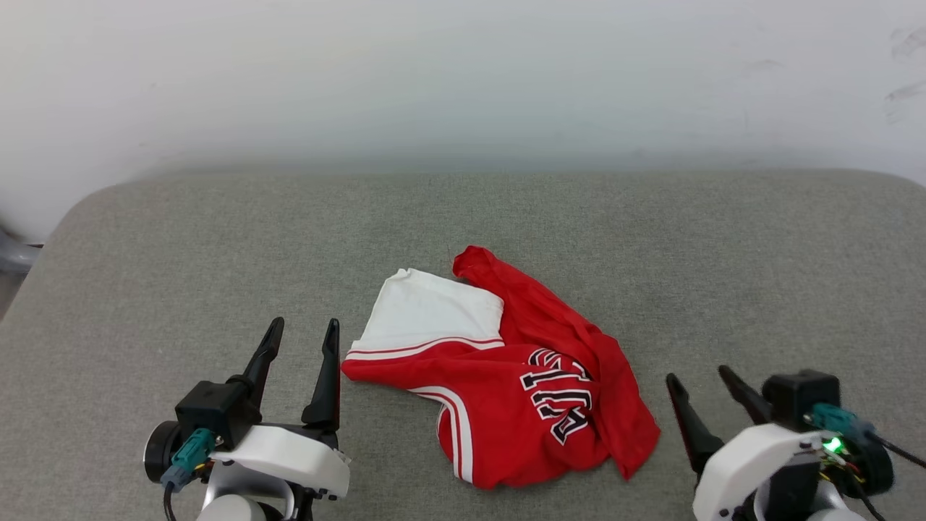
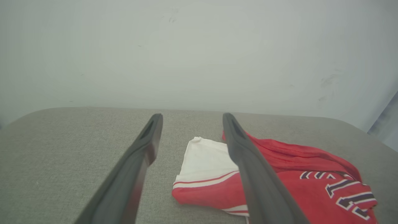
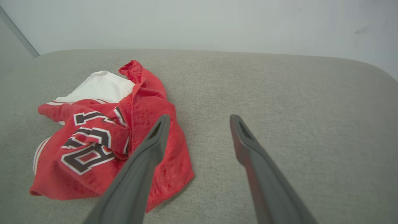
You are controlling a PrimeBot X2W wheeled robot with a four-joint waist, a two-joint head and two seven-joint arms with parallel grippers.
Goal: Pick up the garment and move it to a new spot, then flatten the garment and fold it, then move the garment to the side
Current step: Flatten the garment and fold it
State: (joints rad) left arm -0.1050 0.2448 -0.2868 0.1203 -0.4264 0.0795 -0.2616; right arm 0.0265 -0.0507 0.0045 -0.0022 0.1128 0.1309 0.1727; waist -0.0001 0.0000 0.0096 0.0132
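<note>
The garment, a red jersey with striped trim and black white-outlined letters, lies crumpled in a heap on the grey padded surface. Part of its white lining is turned up at its far left. My left gripper stands open just left of the heap, nothing between its fingers. In the left wrist view the garment lies ahead and to the right of the left gripper. My right gripper is open beside the heap's right edge. The right wrist view puts the garment left of the right gripper.
The grey surface runs wide on both sides of the heap and ends at a rounded far edge against a pale wall. A pale grey object shows past the surface's left corner.
</note>
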